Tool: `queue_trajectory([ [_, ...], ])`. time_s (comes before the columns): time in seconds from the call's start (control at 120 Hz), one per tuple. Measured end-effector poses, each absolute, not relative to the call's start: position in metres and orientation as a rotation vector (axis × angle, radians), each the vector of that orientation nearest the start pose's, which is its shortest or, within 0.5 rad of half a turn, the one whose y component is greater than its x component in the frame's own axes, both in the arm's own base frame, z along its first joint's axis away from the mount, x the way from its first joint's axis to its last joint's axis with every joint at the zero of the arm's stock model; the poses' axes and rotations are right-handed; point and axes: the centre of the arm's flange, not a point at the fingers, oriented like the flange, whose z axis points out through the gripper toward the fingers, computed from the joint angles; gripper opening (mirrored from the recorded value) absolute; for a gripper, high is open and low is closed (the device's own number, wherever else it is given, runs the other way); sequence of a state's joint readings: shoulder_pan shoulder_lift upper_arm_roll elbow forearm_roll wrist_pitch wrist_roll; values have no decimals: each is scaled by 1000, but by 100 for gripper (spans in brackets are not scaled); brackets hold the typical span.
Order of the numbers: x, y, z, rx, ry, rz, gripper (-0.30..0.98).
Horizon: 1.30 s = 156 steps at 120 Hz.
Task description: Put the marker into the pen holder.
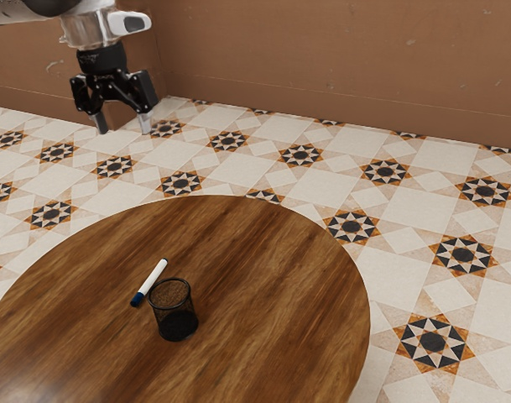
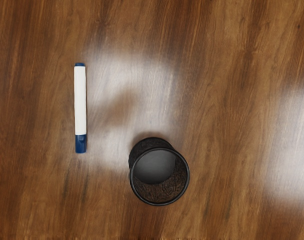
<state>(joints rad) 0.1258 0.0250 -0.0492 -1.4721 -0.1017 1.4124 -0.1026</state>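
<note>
Looking at one marker (image 1: 149, 281) and one holder (image 1: 173, 312) here, both on the one round wooden table (image 1: 272, 277). The marker's lying flat, in from the edge on all the sides I can see, and it's outside the holder, just beside it with bare wood between them in the wrist view. White barrel, two blue ends, one longer than the other, and the longer one is the end nearer the holder. Holder's a black mesh cup, standing upright with its round mouth facing up. Going by the exterior view, the marker sits a bit nearer the table's far edge, and the holder a bit nearer the edge on that view's right. Only one claw (image 1: 123, 128), hanging up high toward the exterior view's upper left, well apart from both things. Its two fingers (image 1: 145, 124) point down and are spread wide, with nothing gripped. Behind it all there's a pale tiled floor (image 1: 423, 210) with a bunch of dark star patterns, plus brown walls (image 1: 339, 59).
</note>
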Motion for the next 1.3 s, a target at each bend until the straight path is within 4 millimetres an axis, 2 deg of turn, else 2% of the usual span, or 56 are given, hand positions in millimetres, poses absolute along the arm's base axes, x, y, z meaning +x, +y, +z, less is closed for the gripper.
queue_trajectory([
  [0.092, 543, 51, 632, -3207, -336, 156, 69],
  [0.142, 548, 60, 615, -3199, -365, 192, 69],
  [0.183, 559, 64, 588, -3192, -376, 264, 69],
  [0.242, 574, 58, 541, -3175, -359, 387, 69],
  [0.333, 570, 60, 464, -3136, -385, 542, 69],
  [0.417, 569, 62, 413, -3115, -404, 593, 69],
  [0.492, 570, 66, 380, -3105, -423, 612, 69],
  [0.575, 569, 71, 353, -3105, -448, 579, 69],
  [0.7, 550, 75, 310, -3104, -474, 537, 69],
  [0.783, 543, 76, 291, -3107, -457, 457, 69],
  [0.842, 543, 75, 285, -3108, -427, 380, 68],
  [0.925, 545, 78, 282, -3109, -400, 293, 56],
  [1.033, 535, 77, 270, -3110, -376, 253, 42],
  [1.3, 529, 78, 258, -3116, -347, 192, 17],
])
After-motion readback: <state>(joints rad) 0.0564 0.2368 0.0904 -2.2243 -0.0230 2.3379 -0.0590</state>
